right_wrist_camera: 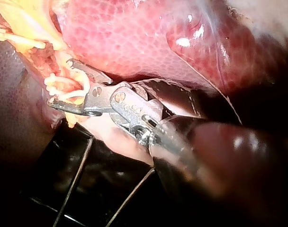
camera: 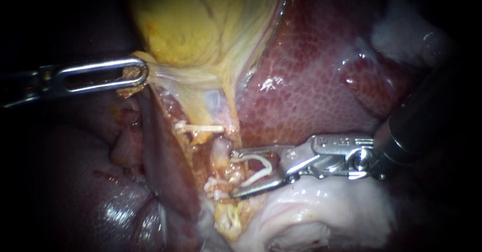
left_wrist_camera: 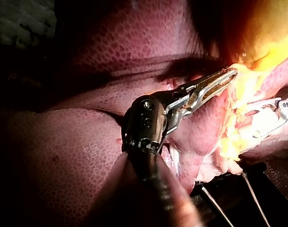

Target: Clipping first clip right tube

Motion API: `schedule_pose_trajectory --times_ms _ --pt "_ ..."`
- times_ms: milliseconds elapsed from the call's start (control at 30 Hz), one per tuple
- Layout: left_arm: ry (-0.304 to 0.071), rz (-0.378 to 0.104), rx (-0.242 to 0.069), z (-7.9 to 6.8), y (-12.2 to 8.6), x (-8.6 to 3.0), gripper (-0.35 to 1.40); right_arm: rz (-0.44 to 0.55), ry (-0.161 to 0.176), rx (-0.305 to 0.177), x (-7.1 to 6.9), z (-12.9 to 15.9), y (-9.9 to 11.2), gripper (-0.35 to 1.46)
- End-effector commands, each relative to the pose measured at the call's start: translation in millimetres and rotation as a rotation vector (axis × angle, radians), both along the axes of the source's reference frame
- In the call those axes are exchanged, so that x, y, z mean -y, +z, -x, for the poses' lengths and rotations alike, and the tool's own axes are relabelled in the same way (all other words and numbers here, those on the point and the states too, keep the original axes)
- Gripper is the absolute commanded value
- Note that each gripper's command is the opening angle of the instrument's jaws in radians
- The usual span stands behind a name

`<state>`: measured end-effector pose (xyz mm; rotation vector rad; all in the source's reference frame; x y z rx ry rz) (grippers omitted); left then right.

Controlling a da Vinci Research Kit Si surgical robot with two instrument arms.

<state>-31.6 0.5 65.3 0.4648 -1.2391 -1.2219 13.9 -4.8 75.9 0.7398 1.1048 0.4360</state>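
My right instrument (camera: 234, 174) comes in from the right, its jaws standing wide apart with a white clip (camera: 257, 167) seated between them. The jaw tips straddle pale yellowish tissue just below a short tube stump (camera: 222, 149). I cannot tell whether the tube lies fully inside the clip. The right wrist view shows the same jaws (right_wrist_camera: 62, 84) and clip (right_wrist_camera: 81, 87). Another white clip (camera: 199, 128) lies across a strand higher up. My left instrument (camera: 134, 74) is shut on the gallbladder's (camera: 201, 21) pale lower edge, pulling it left, as also shown in the left wrist view (left_wrist_camera: 220, 79).
Dark red liver (camera: 311, 71) fills the right and lower left. A pale white fold of tissue (camera: 321, 212) lies under the right instrument's shaft. The right instrument's dark shaft (camera: 427, 126) crosses the right side.
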Motion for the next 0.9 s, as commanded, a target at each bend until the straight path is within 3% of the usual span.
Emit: schedule_pose_trajectory --times_ms 33,633,900 --pt "0.000 0.000 0.000 0.0 0.0 0.0 -0.35 0.000 0.000 0.000 0.0 0.0 0.0 0.60" --pt "0.000 0.000 0.000 -0.1 0.0 0.0 -0.35 -0.005 0.000 0.001 0.1 0.1 -0.1 0.60" --pt "0.001 0.000 0.000 -0.3 0.0 0.0 -0.35 -0.018 -0.008 0.004 0.0 2.0 -0.4 0.58"
